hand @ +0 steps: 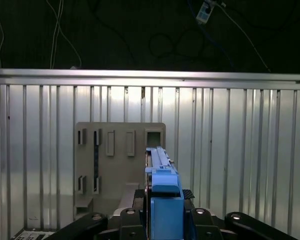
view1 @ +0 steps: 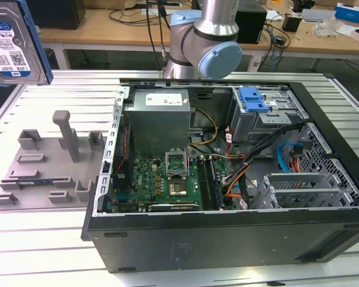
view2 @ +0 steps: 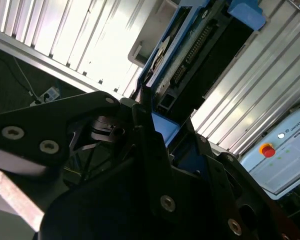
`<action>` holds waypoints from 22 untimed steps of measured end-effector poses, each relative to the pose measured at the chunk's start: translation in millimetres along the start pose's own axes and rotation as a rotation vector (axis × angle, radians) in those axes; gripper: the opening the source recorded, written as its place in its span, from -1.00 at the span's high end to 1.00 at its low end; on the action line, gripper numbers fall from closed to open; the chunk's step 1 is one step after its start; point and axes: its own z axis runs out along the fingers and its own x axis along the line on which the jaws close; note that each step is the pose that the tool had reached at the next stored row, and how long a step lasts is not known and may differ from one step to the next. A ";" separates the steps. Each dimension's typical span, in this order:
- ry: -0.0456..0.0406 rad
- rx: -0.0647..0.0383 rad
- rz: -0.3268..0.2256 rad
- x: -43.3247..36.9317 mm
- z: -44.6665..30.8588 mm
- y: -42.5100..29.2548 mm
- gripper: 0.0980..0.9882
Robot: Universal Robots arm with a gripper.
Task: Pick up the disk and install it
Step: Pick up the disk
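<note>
Gripper (hand: 162, 197) closed on the disk (hand: 159, 162): my jaws clamp either side of its blue carrier rail, and the first wrist view has the drive edge-on. The disk hangs in the air above the grey fixture tray (hand: 115, 172), well clear of it, its label facing the exterior view. The open computer case (view1: 227, 239) sits just beside the tray on the exterior view's right, with a blue latch piece (view1: 253, 99) at the drive bay in the corner far from the tray.

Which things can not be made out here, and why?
The disk, exterior view: cut off by top and left edges.
Its label, both wrist views: seen edge-on in the first, turned away in the second.
The gripper, first wrist view: its grip hidden behind the disk.
The robot arm, exterior view: cut off by the top edge.
</note>
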 end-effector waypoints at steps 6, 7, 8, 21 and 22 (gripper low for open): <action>0.0001 0.000 0.000 6.0 -0.1 -4.1 0.40; 0.0001 0.000 0.000 8.0 -0.2 -5.4 0.40; 0.0001 0.000 0.000 10.1 -0.2 -6.8 0.40; 0.0000 -0.001 0.000 35.5 0.4 -50.0 0.40; 0.0000 -0.001 0.000 38.3 0.4 -56.0 0.40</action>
